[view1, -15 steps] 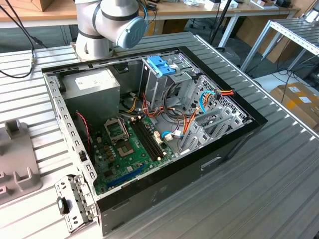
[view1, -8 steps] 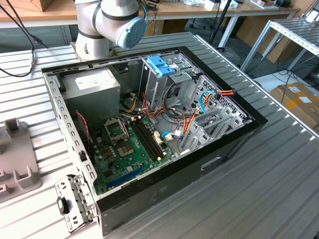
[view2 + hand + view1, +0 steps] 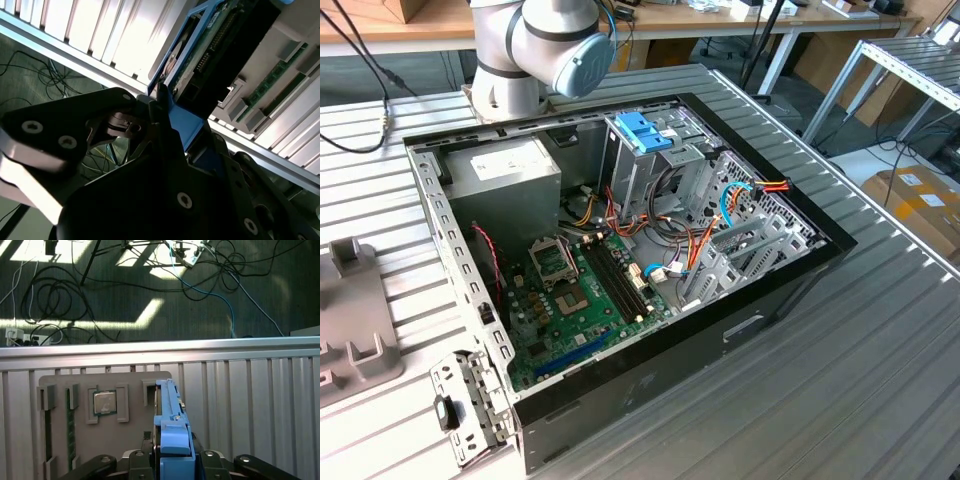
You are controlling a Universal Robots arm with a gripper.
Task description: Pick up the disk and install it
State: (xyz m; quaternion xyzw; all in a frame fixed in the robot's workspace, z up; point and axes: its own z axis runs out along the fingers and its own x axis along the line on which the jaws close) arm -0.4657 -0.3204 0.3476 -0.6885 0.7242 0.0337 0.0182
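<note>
1. Arm (image 3: pixel 510 60): silver-grey cylindrical joint housings; round pale-blue end cap (image 3: pixel 584 62).
2. Gripper (image 3: pixel 162 112), second wrist view: matte black linkage plates; silver socket-head screws (image 3: pixel 183 200); pale grey body section (image 3: pixel 20 175).
3. First wrist view: black links; silver screw heads.

- In the exterior view, soft, even room light falls on the computer case (image 3: pixel 740 330). Shadows inside it are faint, and the ribbed table (image 3: pixel 880 400) has a mild sheen toward the exterior view's right.
- In the second wrist view, the pale slats (image 3: pixel 125 35) glare almost white, while the gripper (image 3: pixel 162 102) is underlit, nearly a silhouette.
- In the first wrist view, hard-edged sun patches lie on the dark floor (image 3: pixel 145 310), and the table's metal edge (image 3: pixel 150 347) gleams.
</note>
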